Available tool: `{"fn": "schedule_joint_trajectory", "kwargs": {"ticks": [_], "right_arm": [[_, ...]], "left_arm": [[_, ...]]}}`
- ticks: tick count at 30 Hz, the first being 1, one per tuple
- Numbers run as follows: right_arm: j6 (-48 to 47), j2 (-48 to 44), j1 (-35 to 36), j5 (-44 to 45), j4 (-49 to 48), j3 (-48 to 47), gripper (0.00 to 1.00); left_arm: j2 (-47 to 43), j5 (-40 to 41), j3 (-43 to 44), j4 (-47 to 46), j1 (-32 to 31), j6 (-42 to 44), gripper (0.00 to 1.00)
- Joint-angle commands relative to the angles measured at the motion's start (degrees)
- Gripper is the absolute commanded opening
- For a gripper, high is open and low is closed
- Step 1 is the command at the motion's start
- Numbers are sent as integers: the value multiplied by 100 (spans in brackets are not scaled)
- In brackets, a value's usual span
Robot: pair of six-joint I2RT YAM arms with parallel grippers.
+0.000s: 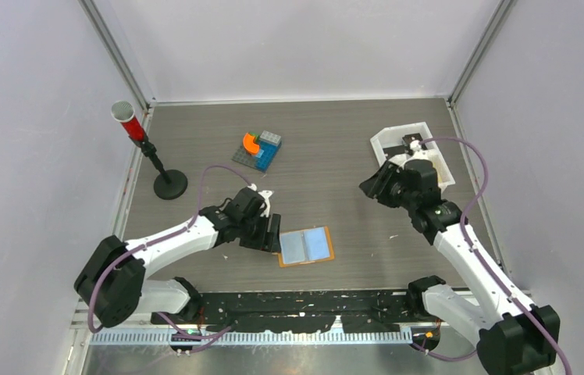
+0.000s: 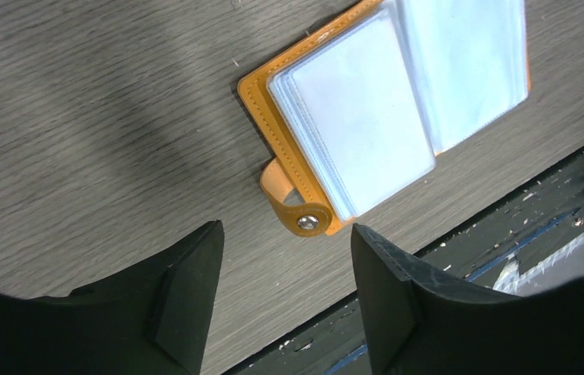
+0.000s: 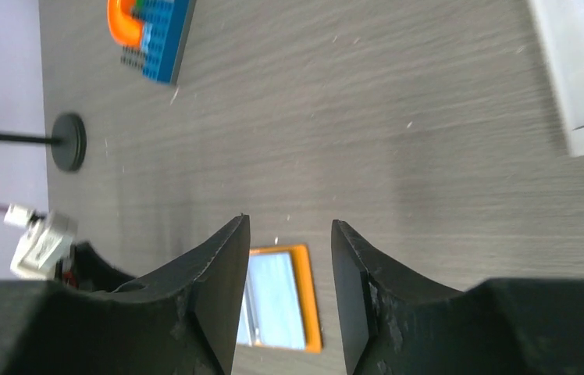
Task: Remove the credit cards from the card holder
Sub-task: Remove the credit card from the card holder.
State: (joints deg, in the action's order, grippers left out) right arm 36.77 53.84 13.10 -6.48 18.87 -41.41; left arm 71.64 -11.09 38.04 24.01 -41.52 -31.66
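The card holder point(image 1: 306, 247) lies open and flat near the table's front edge, tan-orange with pale blue sleeves point(image 2: 367, 117) facing up. Its snap tab point(image 2: 302, 215) points toward my left gripper point(image 2: 285, 230), which hovers open just short of the tab at the holder's left edge point(image 1: 272, 233), with nothing between its fingers. My right gripper point(image 1: 372, 187) hangs open and empty above the table, right of centre; in its wrist view the holder point(image 3: 283, 301) shows between its fingertips point(image 3: 290, 223), far below. A small dark patch point(image 1: 411, 143) in the white tray may be the credit cards; I cannot tell.
The white tray point(image 1: 398, 133) stands at the back right, partly behind my right wrist; its wall point(image 3: 578, 86) shows in the right wrist view. A blue-grey brick plate with an orange piece point(image 1: 258, 150) sits at the back centre. A black stand with a red cup point(image 1: 170, 184) is at the left.
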Motion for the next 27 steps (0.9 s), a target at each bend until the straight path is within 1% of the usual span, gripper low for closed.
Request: {"fn": "schedule_joint_trajectory", "kwargs": {"ticks": [1,2,3,4,5,10,16,18,19,23,27], "right_arm": [[114,-194,751,478,176,158,51],[169,-201,1029,581,213,196,53],[197,-217,1164,606,229,246,55],[273,-214,1435,829,230,273,56],[319,-215,1557,905,211,335,58],[670,-37,2549,1329,-79,592,62],[830,412,3238,1540,-477,664,64],[862,607,3443,1569,-684,648,69],[864,683,3510,1588,-754,585,69],[796,1234,3938,1727,-874,354,73],[841,1819,4181,1656,-1089,200,76]], "left_arm": [[243,-110,53,-392,-14,-131,61],[267,-122,29,-407,-14,-152,61],[291,-126,14,-409,-14,-162,60],[305,-122,-1,-404,-14,-170,59],[312,-115,-30,-431,-14,-161,58],[492,-209,-129,-705,-14,-105,43],[582,-214,-43,-686,-14,20,13],[515,-295,-32,-658,-15,43,3],[451,-325,-40,-646,-14,52,0],[135,-529,-166,-828,-14,-95,0],[-70,-817,-270,-1105,-14,-304,0]]}}
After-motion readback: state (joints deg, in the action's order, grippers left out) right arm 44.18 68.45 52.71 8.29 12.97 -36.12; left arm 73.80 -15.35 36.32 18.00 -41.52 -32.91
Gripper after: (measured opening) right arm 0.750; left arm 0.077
